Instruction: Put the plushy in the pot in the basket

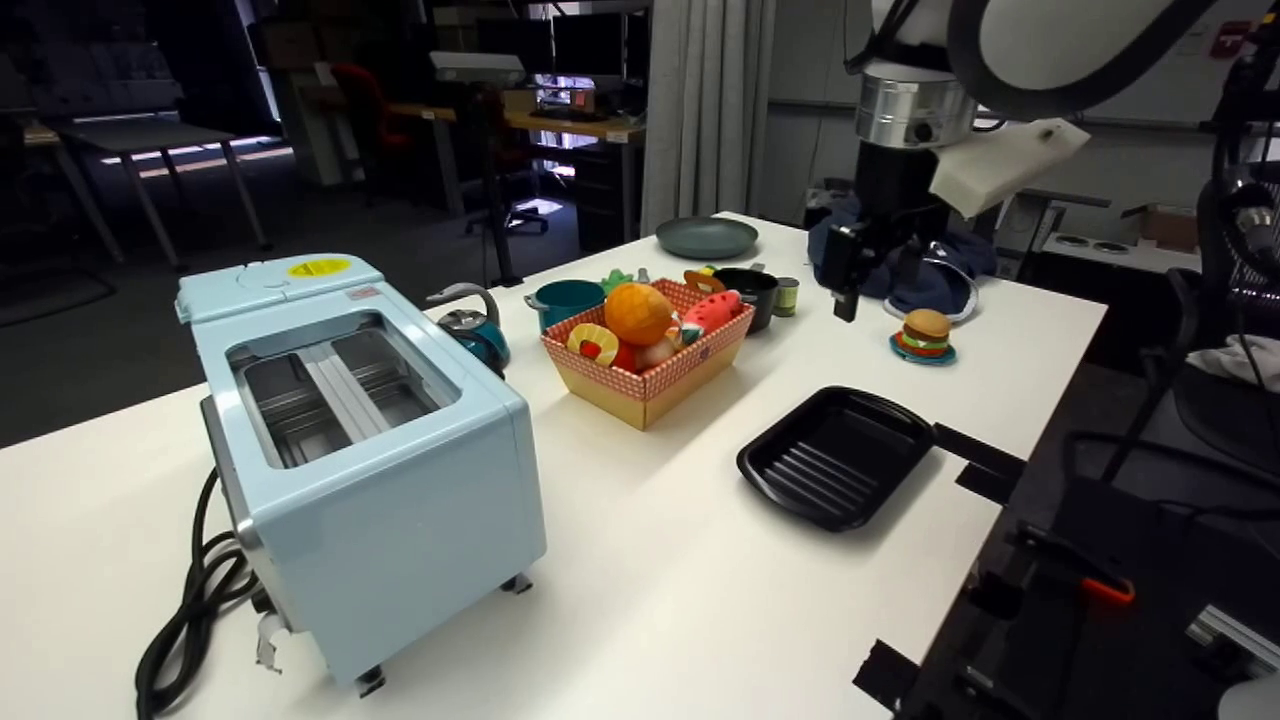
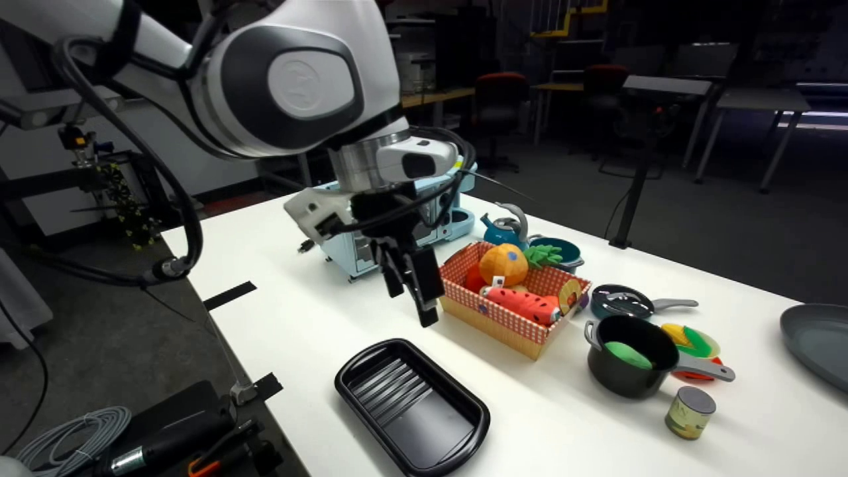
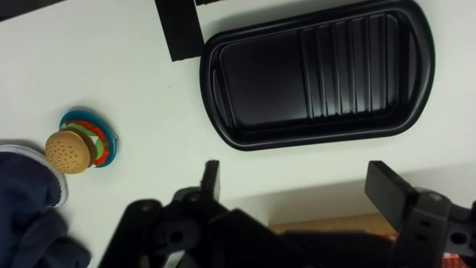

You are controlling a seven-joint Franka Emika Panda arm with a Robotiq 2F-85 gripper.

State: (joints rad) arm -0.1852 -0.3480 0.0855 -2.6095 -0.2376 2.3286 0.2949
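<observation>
Tool [image 3: 294,176] gapes wide and empty, well apart from the green plushy [image 2: 628,356] inside the pot [image 2: 621,383].

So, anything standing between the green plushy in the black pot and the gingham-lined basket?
Only walls: that of the black pot, whose loop handle faces the gingham-lined basket, then the basket's own. In an exterior view, the green plushy lies down inside the pot; nothing else visible blocks the gap.
</observation>
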